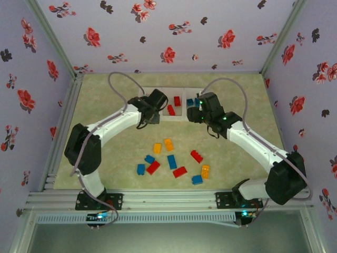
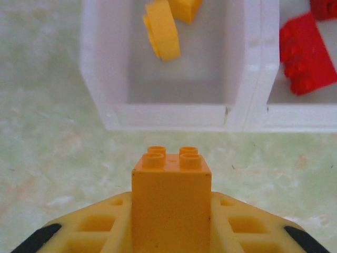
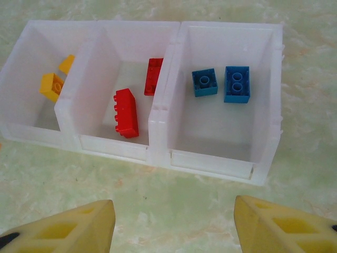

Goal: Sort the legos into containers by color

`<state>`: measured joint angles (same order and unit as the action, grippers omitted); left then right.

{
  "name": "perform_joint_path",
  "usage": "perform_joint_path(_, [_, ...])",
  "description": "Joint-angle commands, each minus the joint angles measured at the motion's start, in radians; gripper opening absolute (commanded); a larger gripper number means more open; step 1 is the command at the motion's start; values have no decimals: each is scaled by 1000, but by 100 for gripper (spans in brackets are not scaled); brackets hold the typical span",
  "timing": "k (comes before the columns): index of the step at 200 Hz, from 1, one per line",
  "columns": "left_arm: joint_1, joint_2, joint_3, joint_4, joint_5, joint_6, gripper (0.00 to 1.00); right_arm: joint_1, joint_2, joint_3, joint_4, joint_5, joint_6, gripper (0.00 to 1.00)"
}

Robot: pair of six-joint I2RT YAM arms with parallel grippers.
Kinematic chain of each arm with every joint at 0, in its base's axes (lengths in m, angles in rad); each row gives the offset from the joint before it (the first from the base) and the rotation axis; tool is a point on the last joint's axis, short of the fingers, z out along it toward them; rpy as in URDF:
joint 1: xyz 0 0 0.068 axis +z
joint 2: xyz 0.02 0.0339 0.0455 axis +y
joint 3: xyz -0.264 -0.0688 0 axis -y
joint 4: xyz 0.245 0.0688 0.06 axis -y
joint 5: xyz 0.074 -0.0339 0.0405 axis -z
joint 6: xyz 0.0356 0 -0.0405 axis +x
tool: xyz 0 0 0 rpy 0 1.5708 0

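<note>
Legos (image 1: 171,161) in yellow, red and blue lie scattered at the lower middle of the desk (image 1: 89,100). Left fingers (image 2: 100,224) grip a yellow brick (image 2: 171,195) just before the containers (image 3: 158,124), which hold two yellow, two red and two blue bricks. Right fingers (image 3: 79,226) are partly open and empty, near the row's right end.

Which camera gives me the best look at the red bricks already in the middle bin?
Right wrist: both red bricks lie in view inside the middle bin, one partly hidden by the divider, seen from above. The left wrist view cuts them off at its right edge; top external shows both, but tiny.
</note>
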<state>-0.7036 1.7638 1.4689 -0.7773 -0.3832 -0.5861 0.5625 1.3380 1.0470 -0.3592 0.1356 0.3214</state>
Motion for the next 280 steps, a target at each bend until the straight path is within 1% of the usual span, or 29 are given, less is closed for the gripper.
perform_joint_path(1, [38, -27, 45, -47, -42, 77, 31, -3, -29, -12, -20, 26, -12, 62])
perform_joint_path(26, [73, -19, 82, -17, -42, 128, 31, -3, -45, -18, -25, 28, -10, 62])
perform_joint_path(51, [113, 15, 135, 8, -11, 171, 31, -2, -58, -21, -31, 35, -10, 62])
perform_joint_path(84, [155, 96, 242, 12, 62, 218, 31, -1, -74, -25, -42, 45, -10, 62])
perform_joint_path(117, [180, 202, 376, -21, 97, 240, 30, -1, -92, -30, -56, 54, -13, 62])
perform_joint_path(122, [182, 217, 397, -26, 103, 241, 33, -1, -95, -31, -58, 55, -13, 62])
perform_joint_path(127, [184, 232, 417, -32, 112, 243, 39, -1, -97, -31, -60, 56, -13, 62])
perform_joint_path(133, [185, 249, 439, -36, 125, 245, 52, -1, -99, -32, -60, 57, -14, 62])
perform_joint_path(137, [185, 257, 451, -36, 132, 248, 57, -1, -103, -35, -60, 57, -13, 62])
perform_joint_path(141, [185, 262, 460, -36, 142, 252, 59, -1, -103, -35, -60, 59, -13, 62])
perform_joint_path(153, [185, 270, 475, -28, 169, 258, 62, -1, -108, -40, -61, 62, -13, 62])
perform_joint_path(189, [185, 231, 456, -25, 170, 266, 63, -1, -115, -46, -64, 66, -14, 62])
perform_joint_path(280, [182, -7, 243, 15, 152, 243, 62, -1, -93, -41, -57, 47, -14, 62])
